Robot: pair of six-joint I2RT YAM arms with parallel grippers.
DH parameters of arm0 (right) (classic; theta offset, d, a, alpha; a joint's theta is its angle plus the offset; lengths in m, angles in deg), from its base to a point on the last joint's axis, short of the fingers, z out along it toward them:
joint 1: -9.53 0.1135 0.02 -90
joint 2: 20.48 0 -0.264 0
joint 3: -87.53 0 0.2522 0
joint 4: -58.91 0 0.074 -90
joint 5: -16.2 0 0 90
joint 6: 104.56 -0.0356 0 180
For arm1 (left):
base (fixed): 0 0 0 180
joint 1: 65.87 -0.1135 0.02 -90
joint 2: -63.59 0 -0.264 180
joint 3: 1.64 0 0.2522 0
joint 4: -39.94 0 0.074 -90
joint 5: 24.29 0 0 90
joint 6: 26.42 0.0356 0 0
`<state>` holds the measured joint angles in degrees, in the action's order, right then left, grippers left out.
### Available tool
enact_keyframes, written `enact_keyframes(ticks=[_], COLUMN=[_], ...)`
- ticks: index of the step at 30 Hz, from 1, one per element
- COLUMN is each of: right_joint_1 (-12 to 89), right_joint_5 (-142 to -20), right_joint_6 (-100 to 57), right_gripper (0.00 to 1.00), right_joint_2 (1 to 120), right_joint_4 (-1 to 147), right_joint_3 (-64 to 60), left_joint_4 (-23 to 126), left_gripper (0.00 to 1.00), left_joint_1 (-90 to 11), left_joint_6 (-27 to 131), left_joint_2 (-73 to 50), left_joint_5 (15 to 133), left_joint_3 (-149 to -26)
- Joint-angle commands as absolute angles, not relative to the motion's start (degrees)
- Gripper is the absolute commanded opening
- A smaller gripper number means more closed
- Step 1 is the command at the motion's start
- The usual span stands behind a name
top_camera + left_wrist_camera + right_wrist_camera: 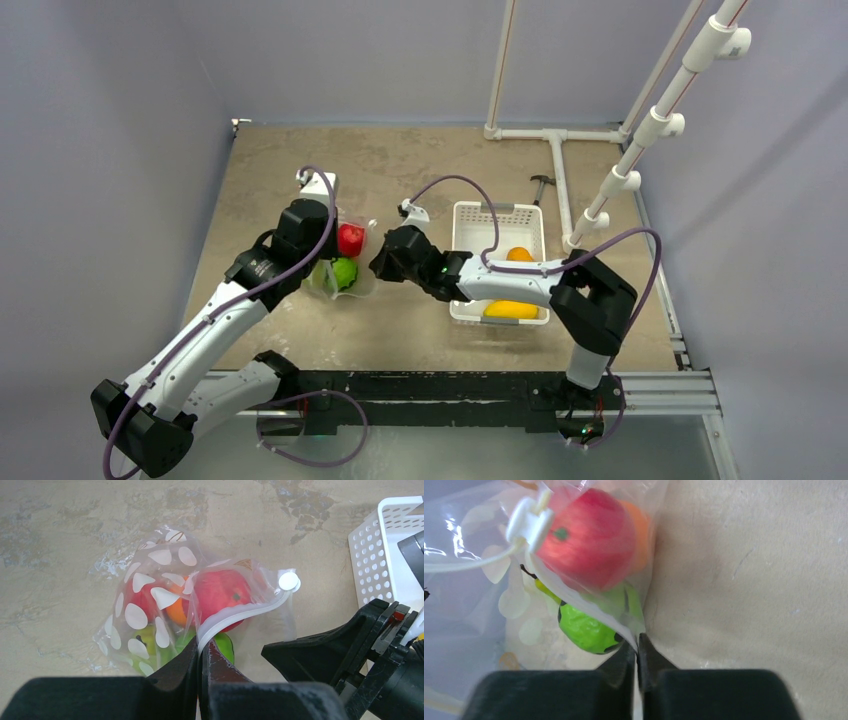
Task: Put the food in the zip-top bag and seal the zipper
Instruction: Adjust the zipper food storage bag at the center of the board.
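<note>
The clear zip-top bag with white spots lies left of table centre. It holds a red fruit, an orange piece and a dark-striped green one. My left gripper is shut on the pale zipper strip, whose white slider sits at the strip's far end. My right gripper is shut on the bag's edge just beside the green fruit. In the top view both grippers meet at the bag, the left on its left, the right on its right.
A white slotted basket stands right of the bag, under my right arm, with an orange piece and a yellow piece in it. A white pipe frame and a small dark tool lie at the back right.
</note>
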<state>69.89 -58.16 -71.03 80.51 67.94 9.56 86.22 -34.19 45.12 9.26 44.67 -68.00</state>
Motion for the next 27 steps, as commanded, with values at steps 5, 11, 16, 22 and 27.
enact_keyframes(ticks=[5, 11, 16, 22, 27], right_joint_1=[69.8, 69.8, 69.8, 69.8, 68.6], right_joint_5=[-55.8, -52.4, -51.0, -49.7, -51.7], right_joint_6=[-69.3, -66.0, -62.2, -59.8, -60.6], right_gripper=[0.00, 0.00, 0.00, 0.00, 0.00], right_joint_2=[74.9, 67.3, 61.3, 58.3, 61.5], right_joint_4=[66.3, 69.0, 71.9, 75.1, 73.0], right_joint_3=[10.0, 9.2, 7.3, 7.0, 11.4], left_joint_4=[89.4, 97.5, 103.2, 104.0, 96.4], left_gripper=[0.00, 0.00, 0.00, 0.00, 0.00], left_joint_1=[-34.1, -34.0, -34.0, -34.0, -34.0], left_joint_6=[43.5, 42.6, 42.2, 39.6, 34.4], left_joint_2=[12.1, 13.8, 13.1, 12.1, 10.3], left_joint_5=[44.6, 42.5, 42.3, 44.7, 49.6], left_joint_3=[-71.4, -78.7, -84.4, -84.3, -74.2])
